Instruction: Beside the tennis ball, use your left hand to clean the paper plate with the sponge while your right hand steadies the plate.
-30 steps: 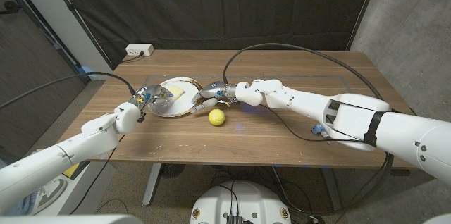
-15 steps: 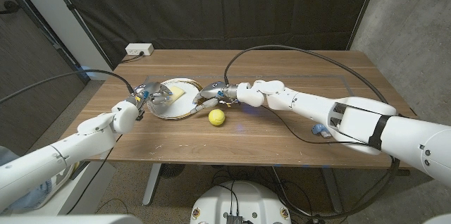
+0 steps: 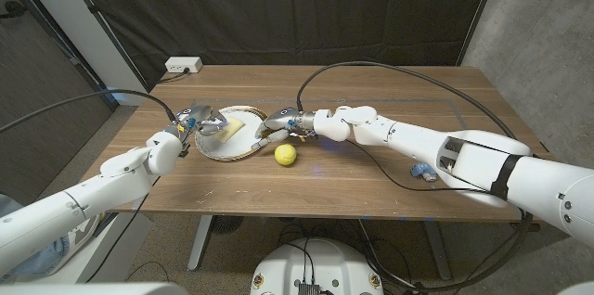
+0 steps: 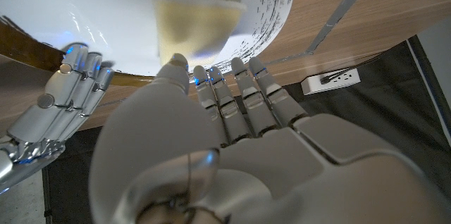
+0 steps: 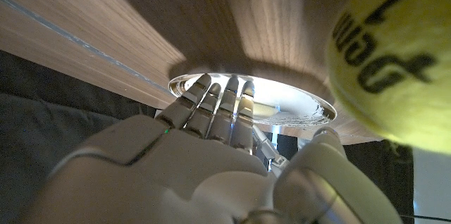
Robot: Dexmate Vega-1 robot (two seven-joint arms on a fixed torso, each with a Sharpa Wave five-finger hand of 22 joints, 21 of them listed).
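Note:
The white paper plate lies on the table's left half, with a pale yellow sponge on its far part. My left hand is at the plate's left rim, fingers stretched out side by side. Their tips reach the sponge without closing on it. My right hand is at the plate's right rim, its fingers laid on the edge of the plate. The yellow tennis ball sits just in front of that hand, close to the thumb.
A white power strip lies at the table's back left corner. A black cable arcs over the table from my right arm. Bare wood stretches to the right of the ball and along the front edge.
My left hand has risen a little, so more of the sponge shows. The right hand has risen a little too, while the plate and ball have stayed put.

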